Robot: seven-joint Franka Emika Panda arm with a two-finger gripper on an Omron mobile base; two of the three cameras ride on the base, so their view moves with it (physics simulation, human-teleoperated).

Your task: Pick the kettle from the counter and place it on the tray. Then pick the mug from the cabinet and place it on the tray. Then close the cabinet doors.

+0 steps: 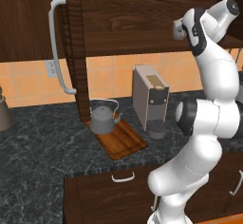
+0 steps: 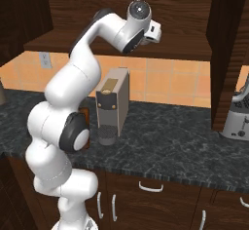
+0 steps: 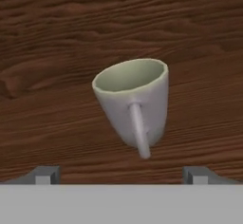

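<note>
We see the squat grey metal kettle with its thin arched wire handle standing on the flat reddish-brown wooden tray, toward the tray's back left end. The tray lies on the dark marbled stone counter, just left of a beige box-shaped coffee machine with a small grey cup-like base.

Above the counter, the large dark brown wooden wall cabinet stands open. Its left door, a tall dark wood panel with a long curved light-grey bar handle, swings outward, and its lower edge comes down just beside the kettle. In the right base view the right door also stands open.

The white arm reaches up into the cabinet. In the hand view, the small off-white mug sits on the wood-grained shelf, handle turned toward the camera, in line with the gap of the two-finger gripper. The dark fingertips stand far apart, spread wide, holding nothing, and short of the mug.
</note>
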